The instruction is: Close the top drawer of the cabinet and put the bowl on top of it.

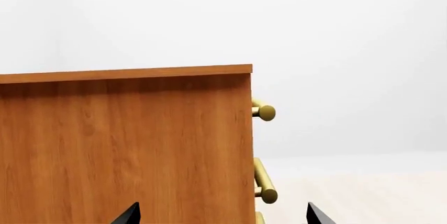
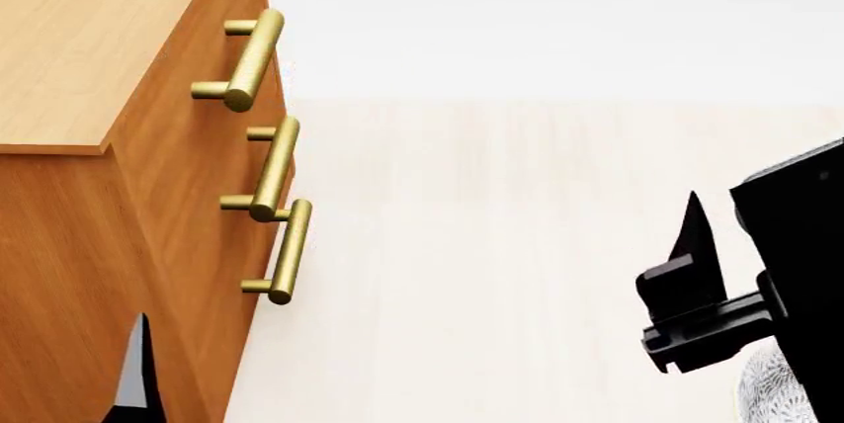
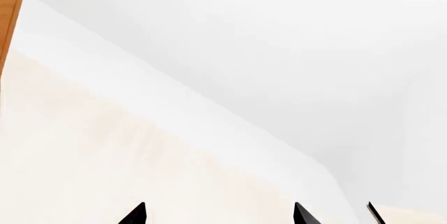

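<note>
No readable writing is showing anywhere as the cabinet point(image 2: 79, 47) is standing on a pale wooden table point(image 2: 528, 245), both grippers, left gripper point(image 1: 222, 214) and right gripper point(image 3: 218, 214), spread apart, gripping nothing.

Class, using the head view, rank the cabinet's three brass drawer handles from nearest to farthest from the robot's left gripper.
From the left gripper, low beside the cabinet's side panel:
1. Bottom handle, lowest on the front, nearest.
2. Middle handle, just above it.
3. Top drawer handle, by the cabinet's top edge, farthest.
</note>
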Motion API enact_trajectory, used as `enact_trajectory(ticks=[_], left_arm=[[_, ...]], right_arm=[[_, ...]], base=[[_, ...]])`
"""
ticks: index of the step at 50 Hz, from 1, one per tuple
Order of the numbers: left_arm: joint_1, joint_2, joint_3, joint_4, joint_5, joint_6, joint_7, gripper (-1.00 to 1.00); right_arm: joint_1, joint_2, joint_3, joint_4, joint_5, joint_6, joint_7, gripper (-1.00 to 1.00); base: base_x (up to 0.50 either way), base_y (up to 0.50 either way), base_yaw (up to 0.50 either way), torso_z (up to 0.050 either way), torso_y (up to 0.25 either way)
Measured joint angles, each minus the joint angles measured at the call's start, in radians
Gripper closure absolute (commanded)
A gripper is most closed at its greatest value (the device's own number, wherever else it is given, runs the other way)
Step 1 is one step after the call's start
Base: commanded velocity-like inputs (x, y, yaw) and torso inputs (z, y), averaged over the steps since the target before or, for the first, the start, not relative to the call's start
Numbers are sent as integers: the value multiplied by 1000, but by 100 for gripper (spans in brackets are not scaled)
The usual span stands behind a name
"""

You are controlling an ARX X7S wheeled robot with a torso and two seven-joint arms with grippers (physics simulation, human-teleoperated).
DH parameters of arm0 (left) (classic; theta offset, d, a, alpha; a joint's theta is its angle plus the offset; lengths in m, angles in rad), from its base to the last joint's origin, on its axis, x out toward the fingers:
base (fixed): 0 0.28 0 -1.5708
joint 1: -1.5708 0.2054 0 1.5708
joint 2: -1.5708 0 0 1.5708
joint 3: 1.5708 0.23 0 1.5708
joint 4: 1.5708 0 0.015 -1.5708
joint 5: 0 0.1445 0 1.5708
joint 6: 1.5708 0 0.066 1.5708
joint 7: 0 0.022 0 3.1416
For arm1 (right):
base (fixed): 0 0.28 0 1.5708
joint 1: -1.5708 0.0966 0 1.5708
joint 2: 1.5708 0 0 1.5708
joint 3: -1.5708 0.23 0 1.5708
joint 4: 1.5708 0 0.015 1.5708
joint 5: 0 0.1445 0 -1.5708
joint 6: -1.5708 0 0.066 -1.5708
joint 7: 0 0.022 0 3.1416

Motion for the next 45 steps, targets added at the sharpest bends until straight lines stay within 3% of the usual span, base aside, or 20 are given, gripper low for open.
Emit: enact_trajectory(ticks=[29,45], left_arm=[[1,-8,13,1,-1,5,-9,-100],[-2,-9,24,-3,3,5,-14,-100]], right_arm=[[-76,198,-60,-121,-25,-12,-21,-100],[-181,244,-151,-131,-80,-96,-6,-100]], base=[[0,0,0,0,0],[0,0,0,0,0]])
